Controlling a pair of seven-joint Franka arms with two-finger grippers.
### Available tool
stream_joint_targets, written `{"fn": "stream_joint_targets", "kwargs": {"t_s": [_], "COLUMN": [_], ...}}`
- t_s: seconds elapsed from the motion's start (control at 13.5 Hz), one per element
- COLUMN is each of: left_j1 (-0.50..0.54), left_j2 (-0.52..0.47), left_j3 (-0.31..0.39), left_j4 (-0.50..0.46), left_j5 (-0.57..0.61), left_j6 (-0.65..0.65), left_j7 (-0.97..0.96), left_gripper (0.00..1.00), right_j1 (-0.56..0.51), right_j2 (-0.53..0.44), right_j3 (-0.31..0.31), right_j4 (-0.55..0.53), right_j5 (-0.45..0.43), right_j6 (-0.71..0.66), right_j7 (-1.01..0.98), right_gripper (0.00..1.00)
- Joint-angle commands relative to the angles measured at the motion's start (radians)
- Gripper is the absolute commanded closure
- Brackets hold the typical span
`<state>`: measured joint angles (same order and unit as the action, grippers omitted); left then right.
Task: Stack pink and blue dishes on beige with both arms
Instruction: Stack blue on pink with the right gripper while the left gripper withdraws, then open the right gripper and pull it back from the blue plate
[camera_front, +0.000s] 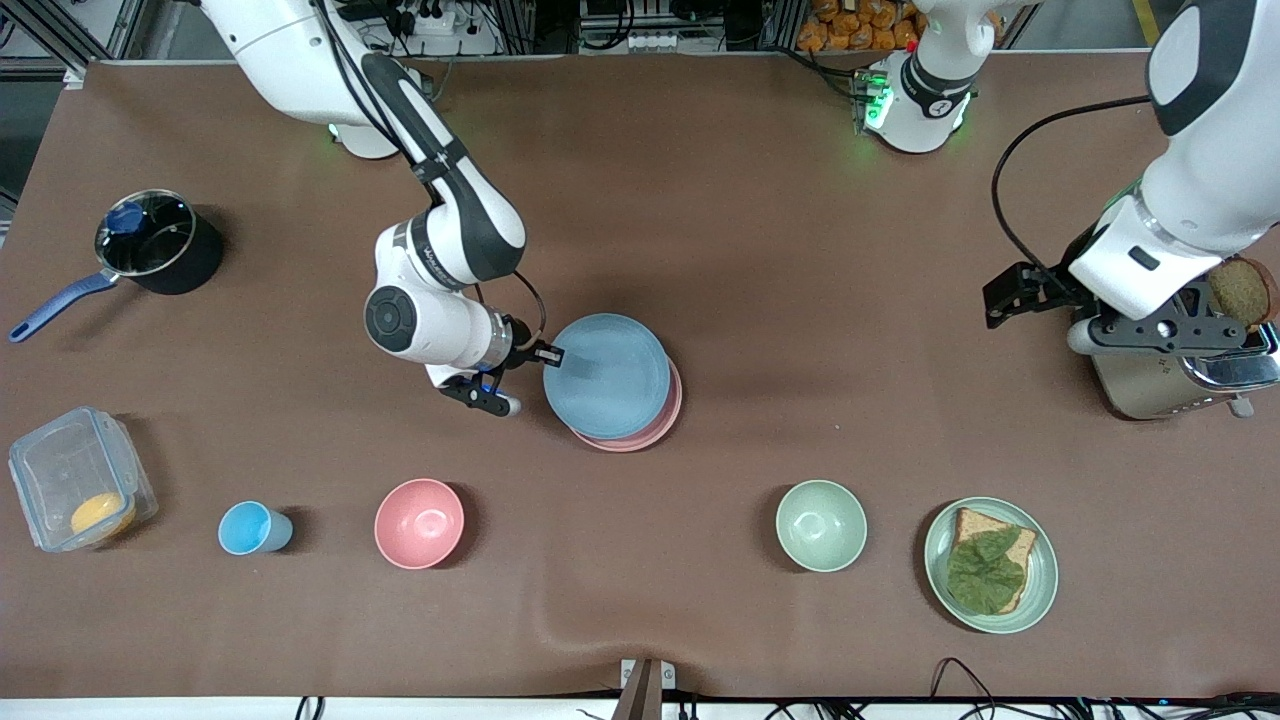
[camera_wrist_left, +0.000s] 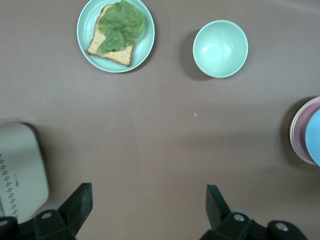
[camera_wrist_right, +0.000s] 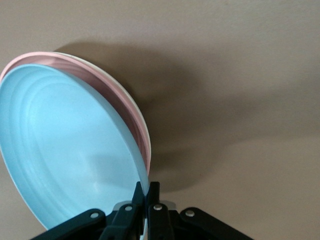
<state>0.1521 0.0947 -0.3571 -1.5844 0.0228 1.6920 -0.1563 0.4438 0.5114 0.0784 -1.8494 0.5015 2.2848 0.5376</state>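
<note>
My right gripper (camera_front: 552, 355) (camera_wrist_right: 148, 192) is shut on the rim of the pastel blue plate (camera_front: 608, 375) (camera_wrist_right: 65, 160). That plate lies tilted over the pink plate (camera_front: 665, 425) (camera_wrist_right: 135, 120), shifted a little toward the right arm's end. Under the pink plate only a thin cream edge of the beige plate (camera_wrist_right: 132, 102) shows, in the right wrist view. The stack is at the table's middle. My left gripper (camera_front: 1150, 332) (camera_wrist_left: 149, 205) waits open and holds nothing, up by the toaster at the left arm's end.
A pink bowl (camera_front: 419, 523), a blue cup (camera_front: 250, 528) and a clear box (camera_front: 75, 480) stand nearer the camera. So do a green bowl (camera_front: 821, 525) and a green plate (camera_front: 1040, 585) with bread and a leaf. A pot (camera_front: 155, 240) and a toaster (camera_front: 1150, 390) flank the table.
</note>
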Motion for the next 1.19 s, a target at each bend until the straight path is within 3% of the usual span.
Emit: {"fn": "stream_joint_targets", "kwargs": {"t_s": [0.0, 0.15, 0.22, 0.3, 0.37, 0.52, 0.67, 0.89, 1.11], "left_j1": [0.004, -0.015, -0.051, -0.089, -0.1, -0.1, -0.1, -0.103, -0.103], "left_j2": [-0.075, -0.102, -0.118, -0.13, -0.135, -0.148, -0.161, -0.176, -0.194], "left_j3": [0.019, 0.049, 0.081, 0.122, 0.139, 0.139, 0.139, 0.141, 0.141], "left_j4": [-0.034, -0.037, -0.04, -0.043, -0.042, -0.042, -0.042, -0.043, -0.045], "left_j5": [0.013, 0.009, 0.008, 0.005, 0.005, 0.003, -0.009, -0.02, -0.04], "left_j6": [-0.046, -0.067, -0.074, -0.089, -0.095, -0.118, -0.12, -0.14, -0.158], "left_j7": [0.023, 0.018, 0.005, -0.023, -0.049, -0.06, -0.086, -0.118, -0.135], "left_gripper": [0.0, 0.0, 0.0, 0.0, 0.0, 0.0, 0.0, 0.0, 0.0], "right_j1": [0.022, 0.022, 0.021, 0.019, 0.019, -0.01, -0.089, -0.279, -0.417], "right_j2": [0.015, 0.021, 0.03, 0.033, 0.03, 0.004, -0.051, -0.119, -0.203], "right_j3": [-0.014, -0.014, -0.014, -0.014, -0.015, -0.019, -0.031, -0.034, -0.037], "right_j4": [0.005, 0.018, 0.031, 0.041, 0.041, 0.045, 0.055, 0.062, 0.062], "right_j5": [0.008, 0.008, 0.008, 0.008, 0.008, 0.005, -0.027, -0.118, -0.283], "right_j6": [0.03, 0.03, 0.025, 0.022, 0.021, -0.013, -0.141, -0.327, -0.442], "right_j7": [0.01, 0.01, 0.012, 0.016, 0.036, 0.039, 0.012, -0.218, -0.413], "right_gripper": [1.0, 1.0, 0.94, 0.3, 0.0, 0.0, 0.0, 0.0, 0.0]}}
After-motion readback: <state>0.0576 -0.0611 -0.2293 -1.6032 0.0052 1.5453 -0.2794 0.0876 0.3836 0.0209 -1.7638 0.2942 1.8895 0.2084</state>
